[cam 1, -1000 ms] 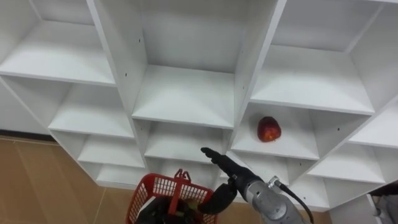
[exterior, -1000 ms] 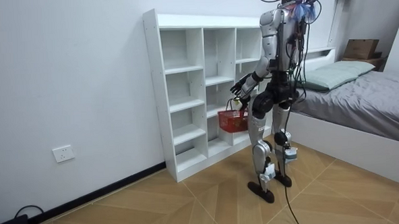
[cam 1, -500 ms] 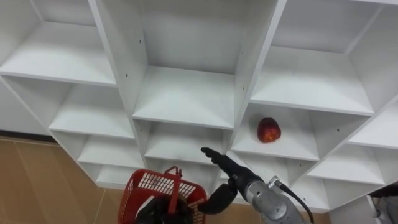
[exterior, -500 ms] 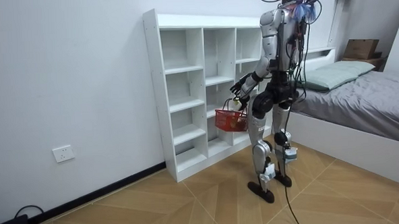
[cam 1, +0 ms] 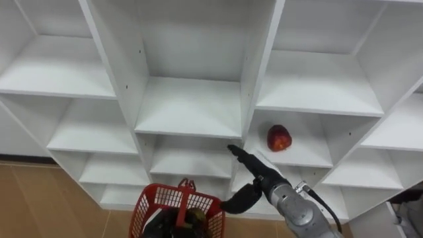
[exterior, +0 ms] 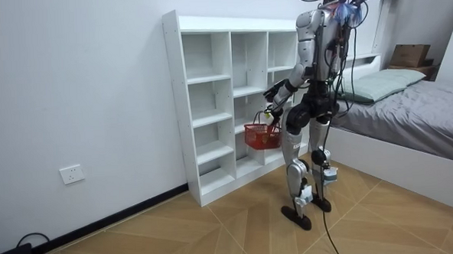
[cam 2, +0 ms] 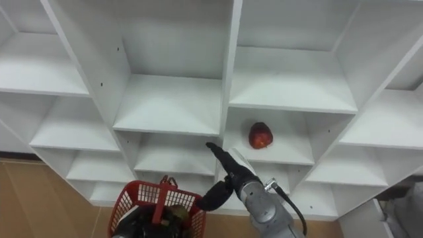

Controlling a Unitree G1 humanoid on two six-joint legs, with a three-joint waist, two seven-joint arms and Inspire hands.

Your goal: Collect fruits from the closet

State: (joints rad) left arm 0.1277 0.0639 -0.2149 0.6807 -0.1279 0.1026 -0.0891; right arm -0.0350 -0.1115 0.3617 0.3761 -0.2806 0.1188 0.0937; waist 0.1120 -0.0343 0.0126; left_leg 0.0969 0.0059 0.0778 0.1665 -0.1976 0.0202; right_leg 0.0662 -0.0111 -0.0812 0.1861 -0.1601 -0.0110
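Our right hand is spread, fingers straight and thumb dropped, grasping nothing, near the closet front, just left of and below the apple. Red and round, the apple rests untouched on a right-column shelf.

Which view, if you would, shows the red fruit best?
The left eye view: the red fruit lies unobstructed on its shelf, beyond the right hand. The right eye view shows it equally well; in the room view it is too small to tell.
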